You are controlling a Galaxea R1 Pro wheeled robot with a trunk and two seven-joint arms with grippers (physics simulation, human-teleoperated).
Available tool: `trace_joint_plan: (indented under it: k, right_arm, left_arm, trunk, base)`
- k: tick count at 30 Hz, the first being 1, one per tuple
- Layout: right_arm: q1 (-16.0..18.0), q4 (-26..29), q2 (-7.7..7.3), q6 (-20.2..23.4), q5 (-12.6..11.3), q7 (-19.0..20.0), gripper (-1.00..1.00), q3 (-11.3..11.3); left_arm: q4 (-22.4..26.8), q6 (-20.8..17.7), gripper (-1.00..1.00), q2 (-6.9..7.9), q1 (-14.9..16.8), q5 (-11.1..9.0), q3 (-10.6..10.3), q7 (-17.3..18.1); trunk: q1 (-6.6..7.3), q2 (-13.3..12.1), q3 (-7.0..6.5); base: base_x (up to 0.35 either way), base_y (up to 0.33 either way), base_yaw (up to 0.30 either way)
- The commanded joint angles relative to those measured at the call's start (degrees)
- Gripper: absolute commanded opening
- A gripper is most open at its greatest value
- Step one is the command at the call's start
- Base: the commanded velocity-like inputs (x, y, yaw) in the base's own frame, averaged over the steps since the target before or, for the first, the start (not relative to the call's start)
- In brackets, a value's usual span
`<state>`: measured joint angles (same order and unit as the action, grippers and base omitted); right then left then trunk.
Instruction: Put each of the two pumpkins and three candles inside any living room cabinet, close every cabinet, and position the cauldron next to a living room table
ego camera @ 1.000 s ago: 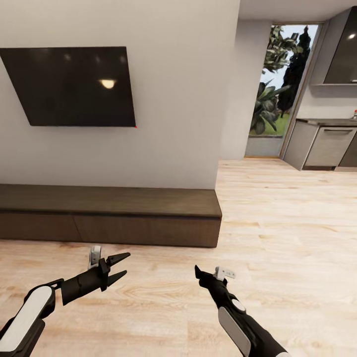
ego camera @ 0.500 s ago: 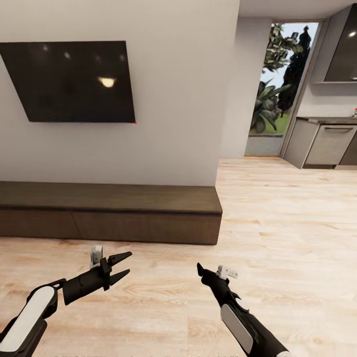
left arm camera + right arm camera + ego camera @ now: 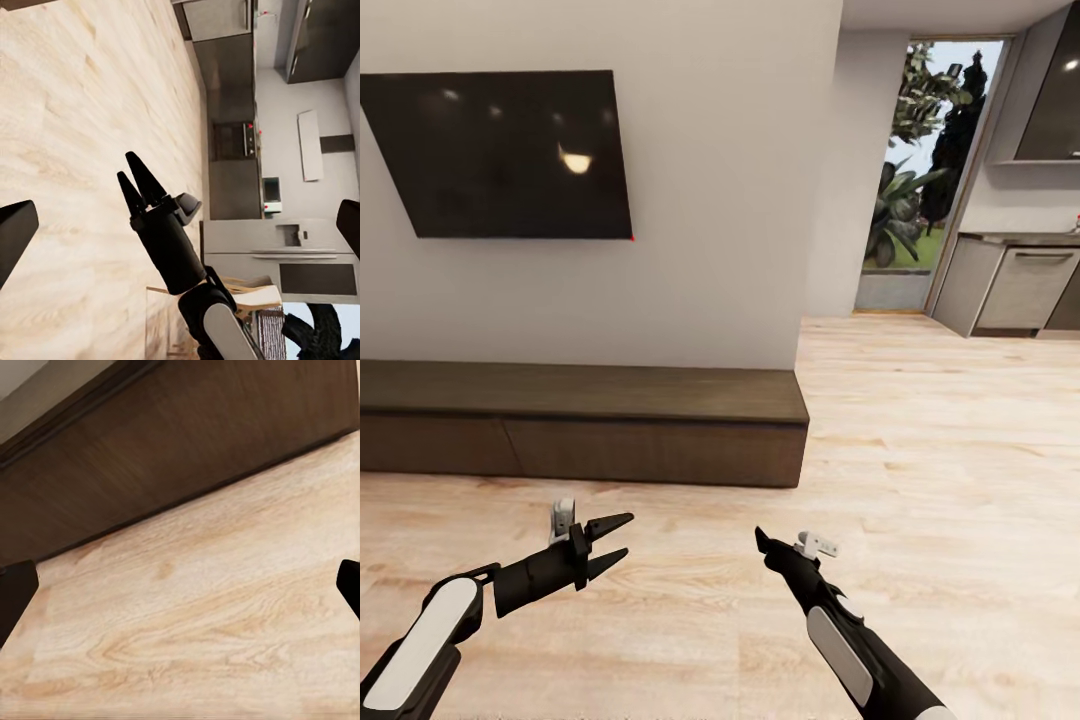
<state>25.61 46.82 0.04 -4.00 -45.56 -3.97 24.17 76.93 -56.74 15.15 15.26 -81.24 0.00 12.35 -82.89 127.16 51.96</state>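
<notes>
From the head, the cabinet (image 3: pixel 585 430) runs along the wall under a television (image 3: pixel 500 155) (drawers flush), left gripper (image 3: pixel 612 542) spread, empty; right gripper (image 3: pixel 762 542) unclear. Left wrist: right gripper (image 3: pixel 142 180) open, empty. Right wrist: cabinet (image 3: pixel 180 450) meets the floor (image 3: pixel 195 622).

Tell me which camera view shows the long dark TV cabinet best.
The head view: the cabinet appears nearly whole against the wall, drawer fronts flush and shut. The right wrist view catches just a close slice of its dark front above the floor. The left wrist view looks over floor toward the kitchen.
</notes>
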Motion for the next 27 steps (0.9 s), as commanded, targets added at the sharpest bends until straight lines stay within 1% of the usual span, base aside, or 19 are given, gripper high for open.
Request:
trace_joint_plan:
  k: [1,8,10,11,14,15,16,19,23,27]
  right_arm:
    - [0.1,0.0,-0.04,-0.4,-0.6,-0.4,1.0,0.3]
    - [0.1,0.0,-0.04,-0.6,-1.0,-0.2,1.0,0.1]
    - [0.1,0.0,-0.04,-0.9,-2.8,0.7,1.0,-0.1]
    - [0.1,0.0,-0.04,-0.9,-3.3,1.2,1.0,-0.2]
    - [0.1,0.0,-0.15,-1.0,-6.2,6.0,1.0,-0.9]
    - [0.1,-0.1,-0.22,-0.8,-7.5,8.0,1.0,-1.6]
    - [0.1,-0.2,-0.27,-0.7,-8.1,9.0,1.0,-2.1]
    - [0.1,-0.6,-0.51,-0.3,-11.9,14.5,1.0,-4.5]
    - [0.1,-0.7,-0.61,1.0,-14.7,18.8,1.0,-5.4]
    - [0.1,-1.8,-0.58,2.1,-16.0,19.7,1.0,-5.7]
  left_arm:
    - [0.0,-0.1,1.0,0.03,0.0,0.4,0.0,0.5]
    - [0.0,-0.1,1.0,0.05,0.0,0.3,-0.1,0.6]
    - [0.0,-0.1,1.0,0.05,0.0,0.3,-0.1,0.5]
    - [0.0,-0.1,1.0,0.05,0.0,0.3,-0.1,0.5]
    - [0.0,-0.1,1.0,-0.01,0.0,0.3,-0.1,0.5]
    - [0.0,-0.1,1.0,-0.02,0.0,0.3,-0.1,0.5]
    - [0.0,-0.1,1.0,-0.04,0.0,0.3,-0.1,0.5]
    - [0.0,-0.1,1.0,-0.1,0.0,0.3,-0.2,0.5]
    - [0.0,-0.1,1.0,-0.12,0.0,0.3,-0.3,0.5]
    - [0.0,-0.1,1.0,-0.12,0.0,0.3,-0.3,0.6]
  trunk:
    - [-0.22,0.4,0.24]
    - [-1.75,3.2,1.49]
    - [-2.19,4.0,1.85]
    - [-2.41,4.4,2.03]
    - [-3.07,5.7,2.57]
    - [-3.29,6.1,2.75]
    - [-3.51,6.5,2.93]
    - [-4.17,7.7,3.47]
    - [-5.05,9.3,4.19]
    - [-5.93,10.9,4.9]
  base:
    - [0.0,0.0,0.0]
    - [0.0,0.0,0.0]
    - [0.0,0.0,0.0]
    - [0.0,0.0,0.0]
    - [0.0,0.0,0.0]
    - [0.0,0.0,0.0]
    - [0.0,0.0,0.0]
    - [0.0,0.0,0.0]
    - [0.0,0.0,0.0]
    - [0.0,0.0,0.0]
